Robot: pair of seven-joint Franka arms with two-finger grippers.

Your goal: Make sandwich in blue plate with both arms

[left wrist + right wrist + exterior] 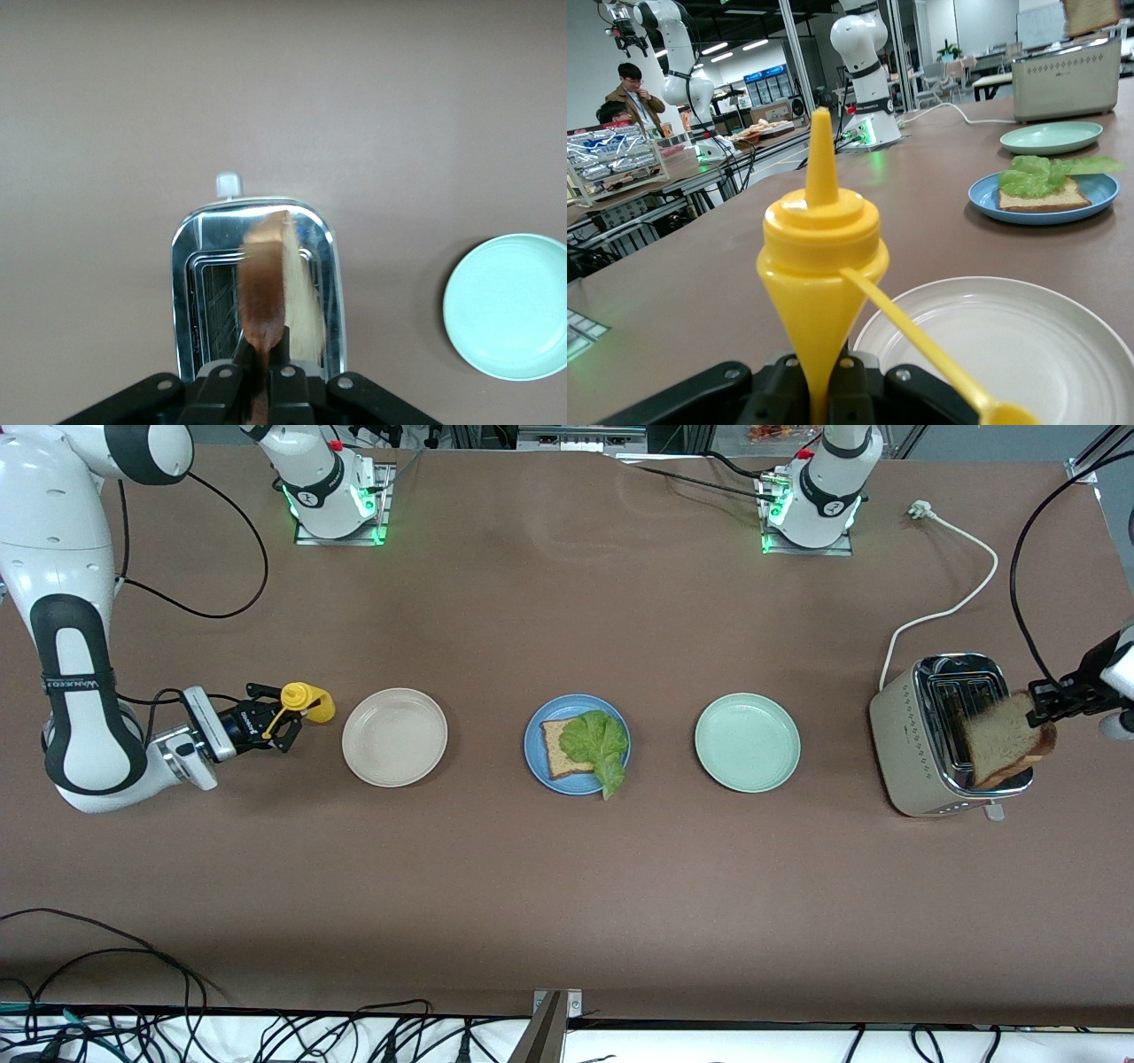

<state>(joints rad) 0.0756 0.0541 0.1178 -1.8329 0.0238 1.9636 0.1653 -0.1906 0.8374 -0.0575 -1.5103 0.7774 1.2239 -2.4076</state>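
Observation:
The blue plate (535, 751) lies mid-table with one bread slice (555, 747) on it and a ruffled lettuce leaf (599, 742) on top; the right wrist view shows the same plate (983, 197) and lettuce (1032, 174). My left gripper (1038, 707) (263, 347) is shut on the crust edge of a second bread slice (1008, 740) (264, 292). That slice hangs tilted over the toaster (917, 755) (188, 292), its lower edge at the slot. My right gripper (285, 724) (826, 376) is shut on a yellow squeeze bottle (308, 701) (822, 257) beside the cream plate.
A cream-white plate (394, 737) (1010, 354) sits toward the right arm's end. A mint-green plate (747, 742) (509, 305) lies between the blue plate and the toaster. The toaster's white cord (961, 598) runs toward the far edge of the table. Black cables lie along the table edge nearest the front camera.

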